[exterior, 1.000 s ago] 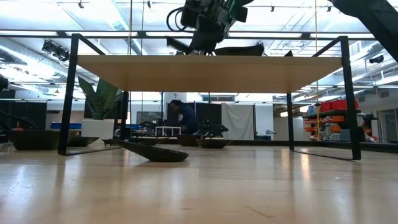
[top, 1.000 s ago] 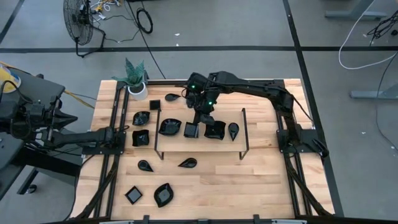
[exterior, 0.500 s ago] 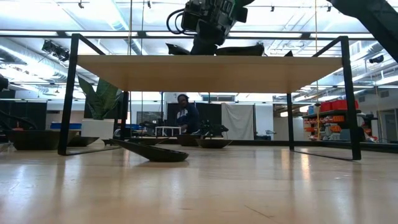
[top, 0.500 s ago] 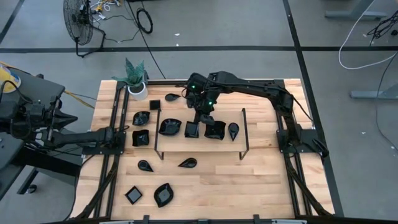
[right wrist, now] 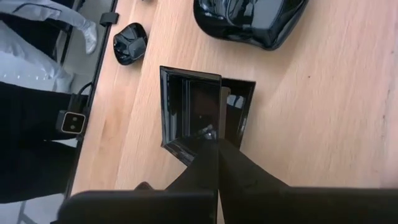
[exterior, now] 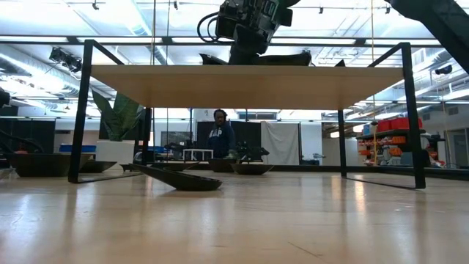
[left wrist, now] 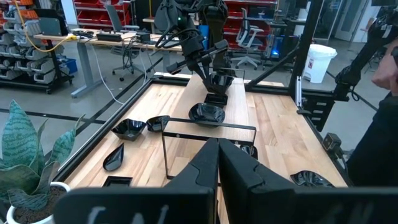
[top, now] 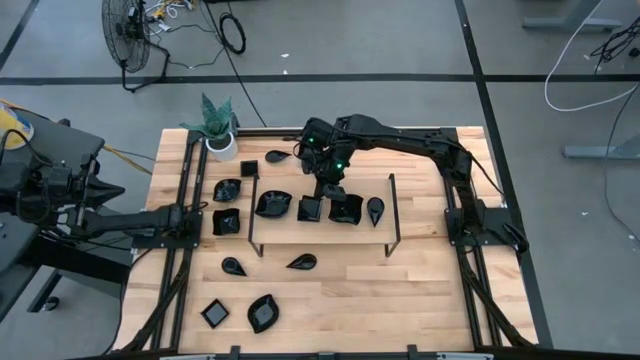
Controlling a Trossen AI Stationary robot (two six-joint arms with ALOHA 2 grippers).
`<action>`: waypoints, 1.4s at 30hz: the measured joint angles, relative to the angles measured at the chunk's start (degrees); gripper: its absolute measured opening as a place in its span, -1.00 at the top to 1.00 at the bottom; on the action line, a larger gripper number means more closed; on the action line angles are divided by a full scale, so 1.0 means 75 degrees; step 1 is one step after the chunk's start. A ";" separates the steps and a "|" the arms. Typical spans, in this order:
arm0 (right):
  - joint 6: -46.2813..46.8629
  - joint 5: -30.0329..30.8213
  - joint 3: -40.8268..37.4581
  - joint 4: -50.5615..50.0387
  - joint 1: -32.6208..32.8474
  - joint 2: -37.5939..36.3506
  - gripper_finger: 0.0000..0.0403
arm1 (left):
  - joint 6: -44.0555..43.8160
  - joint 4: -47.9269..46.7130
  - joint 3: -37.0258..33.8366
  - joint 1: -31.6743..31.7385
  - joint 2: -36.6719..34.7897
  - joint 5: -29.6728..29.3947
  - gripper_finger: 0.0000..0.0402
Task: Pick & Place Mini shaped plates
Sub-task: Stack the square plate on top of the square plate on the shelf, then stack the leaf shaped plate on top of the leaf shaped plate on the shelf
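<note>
reaching over the raised wooden shelf with its thin black wire frame, the right gripper has its fingers pressed together on the near wall of a small square black dish, which sits tilted and overlaps a second square dish lying flat on the shelf. on that same shelf, a wavy leaf dish lies to one side of the square pair, and another dark dish and a teardrop dish lie to the other side. off the shelf, more little black plates are scattered on the table, some near the white pot with the green plant, others toward the front edge. the left gripper waits well away from the shelf at the table's left side, its fingers nearly touching and holding nothing. far behind the table, a person stands in the room.
</note>
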 joint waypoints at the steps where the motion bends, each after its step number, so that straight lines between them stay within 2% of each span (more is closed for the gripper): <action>1: 0.0000 0.0001 0.0000 -0.0011 -0.0002 0.0000 1.00 | -0.0004 0.0000 0.0000 0.0000 0.0000 -0.0001 0.91; 17: 0.0027 -0.0005 0.0000 0.0009 -0.0003 -0.0003 0.99 | -0.0003 0.0001 0.0000 0.0001 0.0000 0.0000 0.91; 32: 0.0227 -0.0005 0.0000 0.0110 -0.0003 -0.0006 0.58 | -0.0004 0.0001 0.0000 -0.0001 0.0000 -0.0003 0.91; 42: 0.0771 0.0266 -0.0006 0.0714 -0.0042 -0.0257 0.47 | -0.0001 -0.0001 0.0000 -0.0001 0.0000 -0.0003 0.91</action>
